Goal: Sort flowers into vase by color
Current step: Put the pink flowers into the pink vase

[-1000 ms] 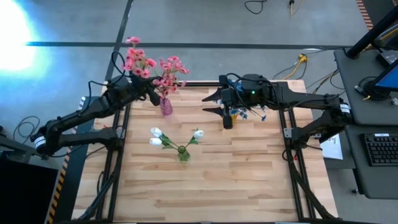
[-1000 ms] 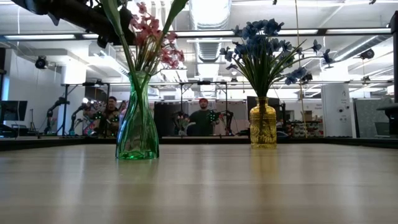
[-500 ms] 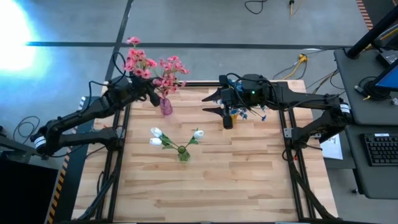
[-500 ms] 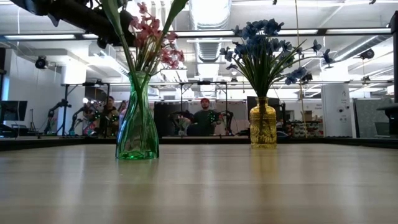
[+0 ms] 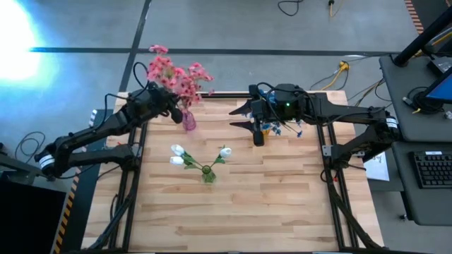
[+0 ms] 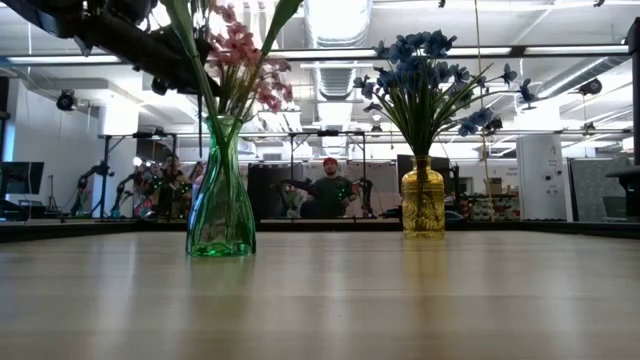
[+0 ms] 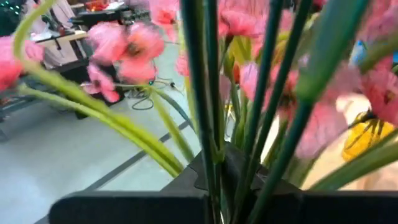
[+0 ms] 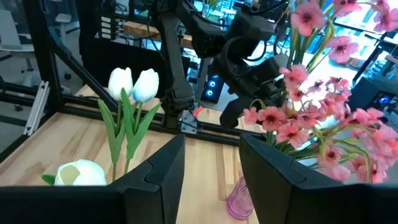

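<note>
1. Pink blossoms (image 7: 134, 46) fill most of the view, blurred from closeness.
2. Several thin green stems (image 7: 208, 93) run down together between the dark fingers (image 7: 149, 208), which are closed on them.
3. Behind lies grey floor (image 7: 62, 155) with a loose cable (image 7: 146, 102).

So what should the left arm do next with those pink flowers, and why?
Probably lower them: the left pincer is shut on the pink flowers, and their stems seem to run toward the pink vase, though how deep they sit is unclear.
</note>
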Motion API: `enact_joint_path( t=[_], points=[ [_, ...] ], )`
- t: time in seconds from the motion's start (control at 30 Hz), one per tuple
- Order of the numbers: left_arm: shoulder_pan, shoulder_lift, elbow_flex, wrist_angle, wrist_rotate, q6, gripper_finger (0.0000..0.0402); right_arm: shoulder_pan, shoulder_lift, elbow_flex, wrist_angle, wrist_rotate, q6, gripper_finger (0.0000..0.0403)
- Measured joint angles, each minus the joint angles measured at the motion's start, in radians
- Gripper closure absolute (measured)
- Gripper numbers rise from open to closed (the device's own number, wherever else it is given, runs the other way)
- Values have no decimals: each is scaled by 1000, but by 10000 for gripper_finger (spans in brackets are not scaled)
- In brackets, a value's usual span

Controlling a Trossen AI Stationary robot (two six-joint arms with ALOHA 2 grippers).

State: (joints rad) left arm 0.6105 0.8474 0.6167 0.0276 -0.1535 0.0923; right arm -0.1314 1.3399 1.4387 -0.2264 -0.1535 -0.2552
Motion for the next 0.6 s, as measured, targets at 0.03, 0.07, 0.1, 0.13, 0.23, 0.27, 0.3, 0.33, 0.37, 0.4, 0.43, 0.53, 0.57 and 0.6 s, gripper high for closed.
enact_joint_path(
  t=[0.03,0.07,0.1,0.13,0.23,0.27,0.3,0.33,0.37,0.4,0.43,0.53,0.57,0.6],
  points=[
    [1,-1,0,6,0,0,402,0,0,0,0,0,1,257],
    [1,-1,1,14,-1,-3,402,0,0,0,0,0,4,257],
    [1,-1,1,26,0,-11,402,0,0,0,0,0,7,257],
    [1,-1,1,36,4,-25,402,0,0,0,0,0,10,257],
    [1,-2,0,35,6,-74,402,0,0,0,0,0,10,257],
    [1,-2,-3,36,6,-81,402,0,0,0,0,0,11,257],
    [2,-1,-6,36,6,-84,402,0,0,0,0,0,11,257],
    [2,0,-8,37,6,-87,402,0,0,0,1,0,11,257],
    [2,2,-11,38,6,-90,402,0,0,0,2,0,12,257],
    [2,3,-13,38,6,-95,402,0,0,0,6,0,12,257],
    [2,3,-16,38,6,-101,402,0,0,0,8,0,12,257],
    [2,4,-20,39,6,-111,402,0,0,0,14,0,12,257],
    [2,4,-22,43,6,-111,402,0,0,0,15,0,12,257],
    [2,4,-25,48,5,-110,402,0,0,0,16,0,12,257]
  ],
)
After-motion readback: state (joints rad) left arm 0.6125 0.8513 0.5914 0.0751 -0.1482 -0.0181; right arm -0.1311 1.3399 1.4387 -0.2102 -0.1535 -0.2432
